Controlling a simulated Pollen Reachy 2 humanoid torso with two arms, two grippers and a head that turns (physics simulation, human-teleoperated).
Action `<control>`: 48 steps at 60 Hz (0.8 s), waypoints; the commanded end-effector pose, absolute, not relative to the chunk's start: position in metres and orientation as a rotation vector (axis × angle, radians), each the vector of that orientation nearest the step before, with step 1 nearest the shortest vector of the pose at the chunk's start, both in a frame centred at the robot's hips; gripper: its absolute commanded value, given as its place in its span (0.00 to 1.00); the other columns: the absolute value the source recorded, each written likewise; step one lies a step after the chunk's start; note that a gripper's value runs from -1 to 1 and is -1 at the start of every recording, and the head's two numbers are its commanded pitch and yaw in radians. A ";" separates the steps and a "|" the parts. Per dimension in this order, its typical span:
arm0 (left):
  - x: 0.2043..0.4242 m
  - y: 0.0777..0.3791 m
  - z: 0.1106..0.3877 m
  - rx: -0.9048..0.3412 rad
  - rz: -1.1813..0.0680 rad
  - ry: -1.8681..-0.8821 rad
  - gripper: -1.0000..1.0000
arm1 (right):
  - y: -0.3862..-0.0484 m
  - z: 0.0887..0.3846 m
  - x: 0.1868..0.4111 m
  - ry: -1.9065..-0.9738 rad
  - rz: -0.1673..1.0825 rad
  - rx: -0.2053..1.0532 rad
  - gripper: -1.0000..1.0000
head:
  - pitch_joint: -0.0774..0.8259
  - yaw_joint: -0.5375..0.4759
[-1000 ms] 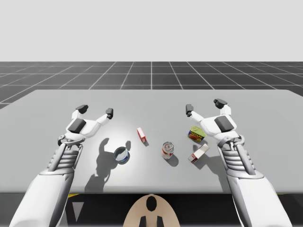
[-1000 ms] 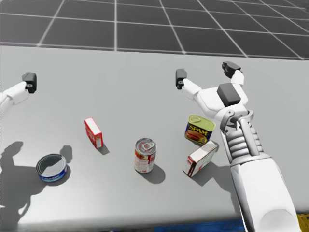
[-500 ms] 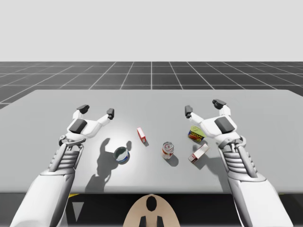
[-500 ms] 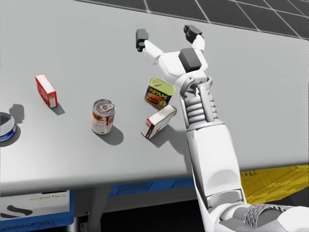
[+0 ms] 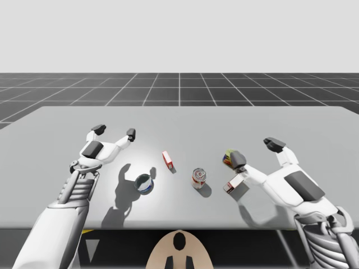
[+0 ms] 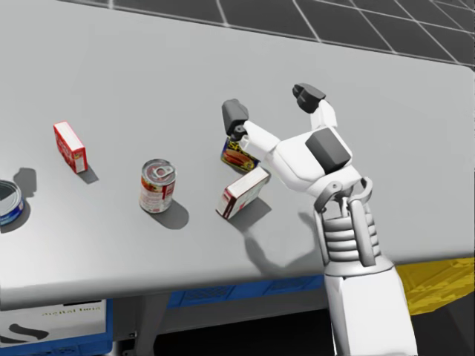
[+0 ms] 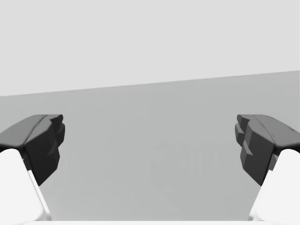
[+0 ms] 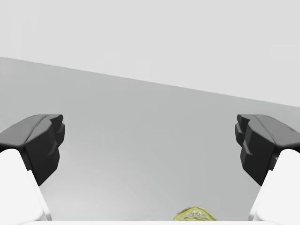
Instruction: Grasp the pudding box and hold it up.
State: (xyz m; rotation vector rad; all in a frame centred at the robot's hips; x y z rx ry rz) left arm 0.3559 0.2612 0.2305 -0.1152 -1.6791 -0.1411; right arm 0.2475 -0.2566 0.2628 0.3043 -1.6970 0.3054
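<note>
Pudding box (image 6: 243, 192) lies on the table (image 6: 148, 67) under the rear of the right jaws, which gape wide, empty; left jaws equally wide, empty.

blue can (image 6: 6, 204) cropped, yellow tin (image 6: 237, 158) half-hidden

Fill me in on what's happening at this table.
My right arm is going for the white and red box, which lies on the table. My right end effector hovers open over the blue and yellow rectangular can right beside that box, with nothing gripped yet. My left end effector hangs open over bare table, apart from everything. A red and white round can, a small red box and a blue round tin stand by themselves.
</note>
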 end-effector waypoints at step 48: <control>0.360 0.256 0.223 -0.099 -0.145 -1.661 0.00 | -0.275 0.130 0.187 -1.545 0.452 0.330 0.00 | 0.89 0.17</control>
